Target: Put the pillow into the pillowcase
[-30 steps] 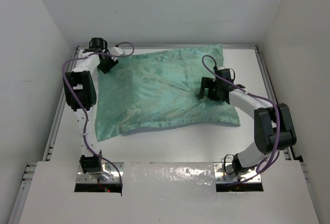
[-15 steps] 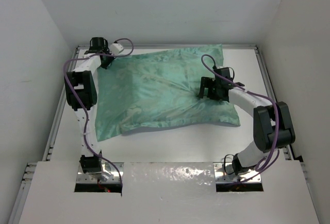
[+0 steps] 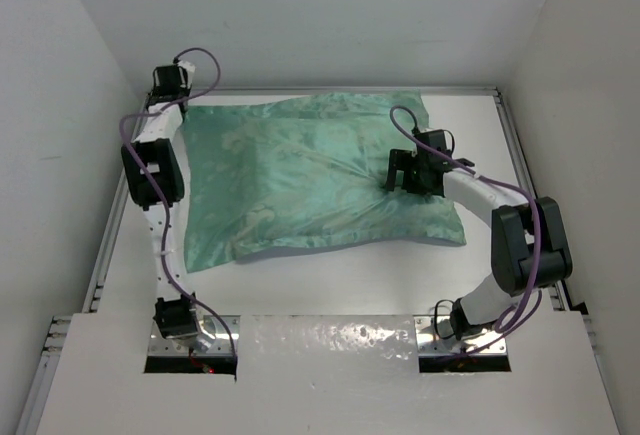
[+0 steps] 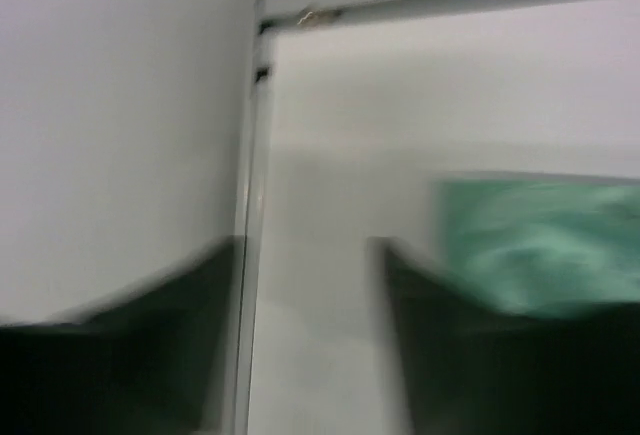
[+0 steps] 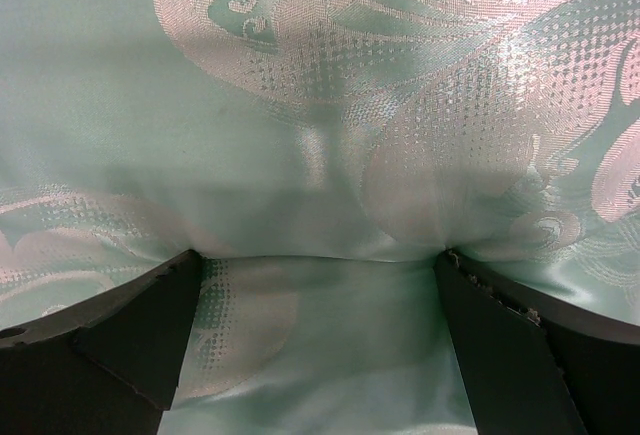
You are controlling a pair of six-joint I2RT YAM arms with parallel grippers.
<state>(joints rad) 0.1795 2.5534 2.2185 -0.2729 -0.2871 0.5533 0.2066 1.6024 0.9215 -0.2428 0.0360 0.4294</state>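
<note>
Since the earlier frame, the left gripper (image 4: pixel 308 255) had drawn off the pillowcase (image 3: pixel 300 180) toward the upper left corner of the overhead view. The cloth's upper left corner, bunched under it a second before, now lay spread flat. The left wrist view was blurred, yet its jaws stood apart with only bare table (image 3: pixel 330 280) and the edge rail (image 4: pixel 250 155) between them, holding nothing. The right gripper (image 3: pixel 403 171) had not shifted: it sat right of centre in the overhead view, jaws spread wide, both fingertips pressed down into the satin without pinching any of it.

The pillowcase filled the middle of the frame, sea-green side up, glossy, with a pale floral weave that showed clearly in the right wrist view. It looked plump rather than flat, and creases ran toward the right gripper. The pillow itself could not be seen; judging by that fullness, it was probably already inside.

As a load it would likely be light, soft and yielding, sagging wherever it was unsupported. The satin looked slippery, so a push from above might slide the cloth over the filling rather than move both. A pinch on a corner or along an edge hem looked the surest hold.
</note>
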